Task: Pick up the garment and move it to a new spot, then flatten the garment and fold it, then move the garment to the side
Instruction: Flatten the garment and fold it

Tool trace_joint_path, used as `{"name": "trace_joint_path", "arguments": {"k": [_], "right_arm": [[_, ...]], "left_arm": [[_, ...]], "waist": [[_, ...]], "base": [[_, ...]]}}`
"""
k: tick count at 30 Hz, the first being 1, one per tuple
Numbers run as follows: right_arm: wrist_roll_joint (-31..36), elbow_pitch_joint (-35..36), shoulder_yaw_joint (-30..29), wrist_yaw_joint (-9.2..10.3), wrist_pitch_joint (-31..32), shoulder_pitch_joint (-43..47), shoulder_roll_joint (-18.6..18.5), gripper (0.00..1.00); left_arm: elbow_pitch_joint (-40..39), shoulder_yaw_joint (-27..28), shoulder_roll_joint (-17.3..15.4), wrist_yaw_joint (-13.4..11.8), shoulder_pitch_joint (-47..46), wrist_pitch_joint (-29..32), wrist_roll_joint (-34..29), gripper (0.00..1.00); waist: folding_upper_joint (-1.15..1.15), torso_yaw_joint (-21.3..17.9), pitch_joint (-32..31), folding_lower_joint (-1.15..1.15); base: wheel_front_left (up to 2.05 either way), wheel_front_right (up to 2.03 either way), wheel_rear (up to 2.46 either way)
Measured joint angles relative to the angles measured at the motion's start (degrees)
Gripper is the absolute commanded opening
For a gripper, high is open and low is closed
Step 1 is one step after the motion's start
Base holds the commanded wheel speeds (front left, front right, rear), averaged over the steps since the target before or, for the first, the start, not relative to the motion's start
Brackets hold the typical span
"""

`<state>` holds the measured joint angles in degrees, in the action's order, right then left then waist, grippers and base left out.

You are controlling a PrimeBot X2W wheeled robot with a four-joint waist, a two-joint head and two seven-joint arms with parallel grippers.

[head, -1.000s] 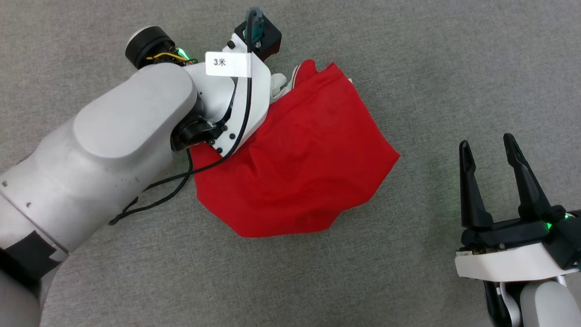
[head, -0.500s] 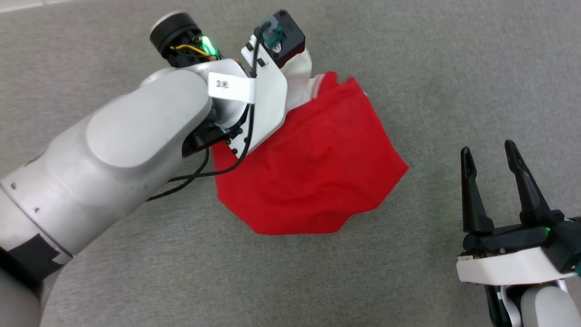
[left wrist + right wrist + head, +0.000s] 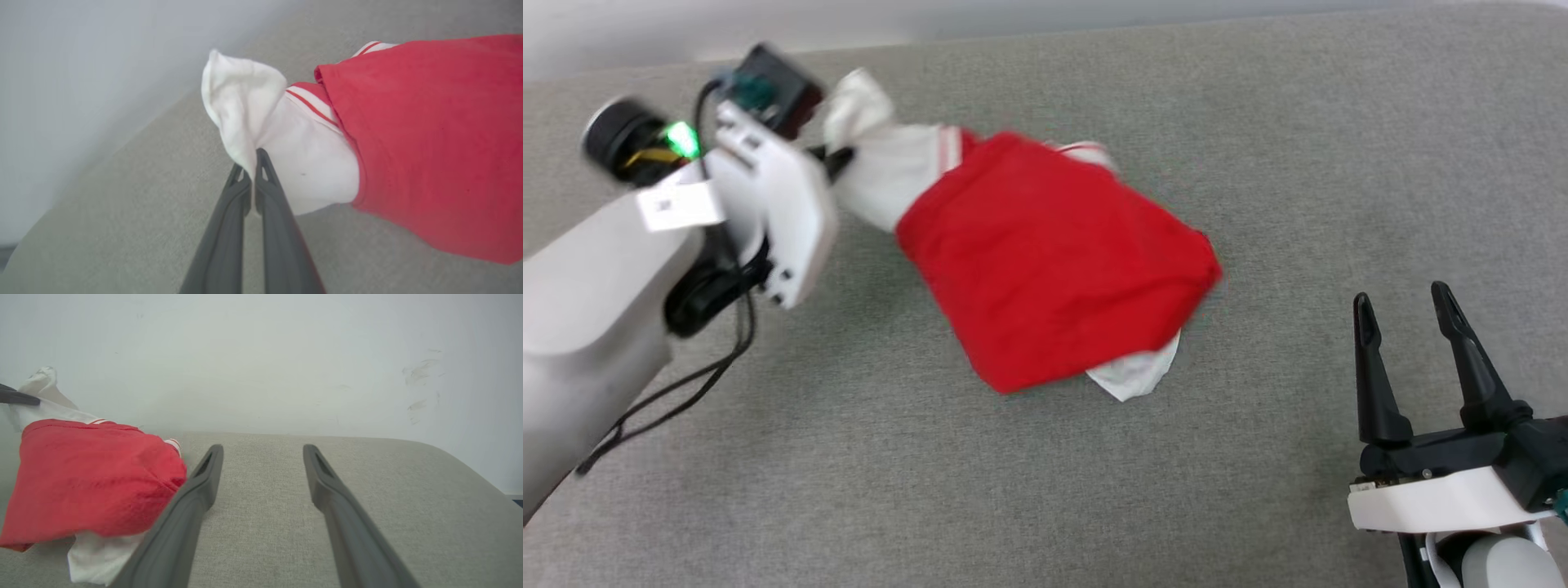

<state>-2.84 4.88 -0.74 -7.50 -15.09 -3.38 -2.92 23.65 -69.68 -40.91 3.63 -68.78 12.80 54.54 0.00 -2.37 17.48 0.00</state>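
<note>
Fingers of the left gripper (image 3: 254,157) are pressed together on a white sleeve (image 3: 245,94) of the shirt (image 3: 429,134). The cloth is pinched right at their tips, and a peak of the sleeve stands up just past them. Beyond the pinch the sleeve widens to a striped band (image 3: 314,104) in red and white. From there the red body spreads away to the right of the fingers in the left wrist view, bunched and blurred, over the grey cloth surface (image 3: 122,212). The sleeve end is raised off that surface; how much of the red part rests on it I cannot tell.

Fingers of the right gripper (image 3: 1401,294) are spread wide with nothing between them, pointing across the bare grey cloth toward a pale wall (image 3: 261,355). The shirt lies off to the left of these fingers, well apart from their tips in the head view. A second white piece (image 3: 1135,376) pokes out from under the red edge on the side nearest them. In the right wrist view the left finger crosses in front of that white piece.
</note>
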Motion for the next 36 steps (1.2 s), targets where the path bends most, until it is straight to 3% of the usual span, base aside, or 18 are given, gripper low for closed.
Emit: {"name": "trace_joint_path", "arguments": {"k": [4, 7, 17, 18, 19, 23, 27, 32, 36], "right_arm": [[0.2, 0.0, 0.0, 0.00, 0.0, 0.1, 0.0, 1.00], [0.3, 0.0, 0.1, -0.01, 0.0, 0.0, 0.0, 1.00], [0.9, -0.6, -0.2, 0.00, 0.0, 0.0, 0.0, 1.00], [0.9, -0.7, -0.2, 0.00, 0.0, 0.2, 0.0, 1.00], [0.9, -0.7, -0.2, 0.00, 0.0, 0.5, 0.0, 1.00], [0.9, -1.0, -0.3, 0.00, 0.0, 1.2, 0.0, 1.00], [1.5, -0.6, -0.5, -0.01, 0.0, 1.8, 0.0, 1.00], [4.2, 1.3, -1.3, 0.00, 0.0, -0.1, -0.1, 1.00], [5.0, 3.2, -1.2, -0.01, 0.0, -5.1, -3.3, 1.00]], "left_arm": [[3.0, 0.3, -3.8, -2.2, 6.7, -1.1, 3.4, 0.00], [6.0, 0.4, -4.7, -2.9, 10.1, -1.4, 5.5, 0.00], [14.2, 0.7, -3.6, -2.3, 14.6, -3.0, 8.6, 0.00], [14.6, 0.9, -3.3, -2.3, 14.6, -3.6, 8.7, 0.87], [14.9, 1.1, -3.1, -2.3, 14.6, -4.6, 8.5, 1.00], [15.3, 2.2, -2.7, -3.7, 14.3, -11.2, 6.5, 1.00], [13.7, 4.2, -2.7, -7.2, 14.2, -22.0, 4.0, 1.00], [6.7, 9.2, -2.7, -14.2, 18.7, -27.6, 2.0, 1.00], [-5.1, 19.7, -2.5, -21.1, 25.1, -27.9, -4.6, 1.00]], "waist": [[0.00, 0.6, 0.3, 0.00], [0.00, 0.4, 0.9, 0.00], [0.00, 0.0, 0.6, 0.00], [0.00, 0.1, 0.3, 0.00], [0.00, 0.2, -0.1, 0.00], [0.00, 0.6, -2.1, 0.00], [0.00, 1.1, -4.5, 0.00], [0.00, 2.0, -6.7, 0.00], [0.00, 3.0, -7.5, 0.00]], "base": [[0.00, 0.00, 0.00], [0.00, 0.00, 0.00], [0.00, 0.00, 0.00], [0.00, 0.00, 0.00], [0.00, 0.00, 0.00], [0.00, 0.00, 0.00], [0.00, 0.00, 0.00], [0.00, 0.00, 0.00], [0.00, 0.00, 0.00]]}}
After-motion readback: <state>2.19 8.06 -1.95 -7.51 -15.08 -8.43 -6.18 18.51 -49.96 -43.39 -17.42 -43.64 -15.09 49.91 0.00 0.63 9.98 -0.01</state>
